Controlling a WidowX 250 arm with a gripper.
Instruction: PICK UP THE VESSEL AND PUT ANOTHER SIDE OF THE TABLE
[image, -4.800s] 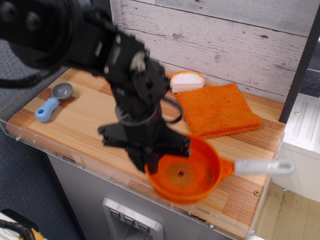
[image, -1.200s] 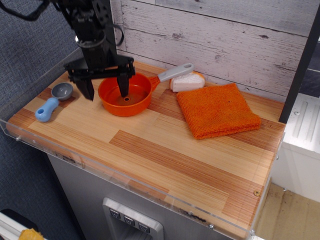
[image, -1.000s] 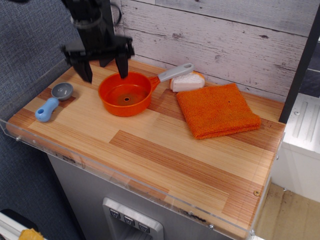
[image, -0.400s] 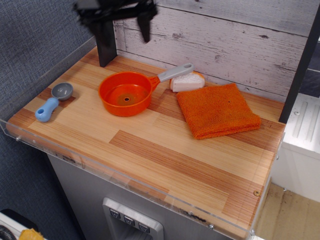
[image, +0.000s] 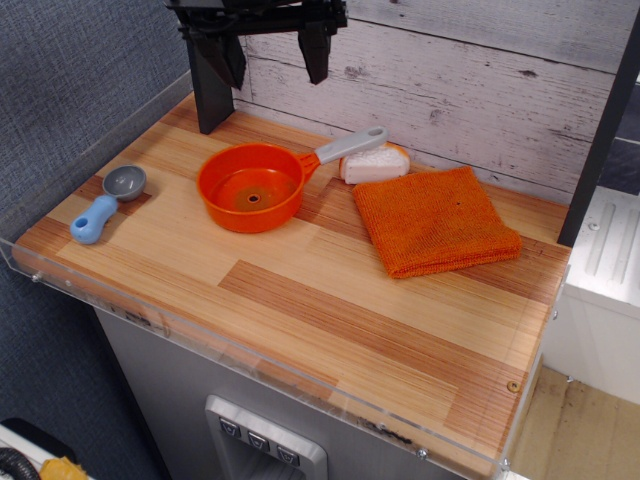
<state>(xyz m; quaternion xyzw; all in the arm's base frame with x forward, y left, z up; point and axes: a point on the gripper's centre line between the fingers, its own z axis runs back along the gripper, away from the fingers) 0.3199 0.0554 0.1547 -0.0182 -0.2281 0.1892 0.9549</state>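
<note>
The vessel (image: 251, 187), an orange saucepan with a small hole mark at its centre, rests on the table (image: 330, 300) at the back left. Its grey loop-ended handle (image: 350, 144) points back right toward the wall. My gripper (image: 273, 55) is open and empty, high above the table at the top of the view, behind and above the vessel. Its two black fingers (image: 315, 52) hang down apart from each other. Nothing is between them.
A small grey scoop with a blue handle (image: 105, 205) lies at the left edge. A folded orange cloth (image: 435, 220) lies at the back right. A white and tan wedge (image: 374, 163) sits by the wall. A black post (image: 210, 85) stands at the back left corner.
The vessel went from held at the front right to resting at the back left. My gripper let go of it, rose well above it and shifted slightly right.
</note>
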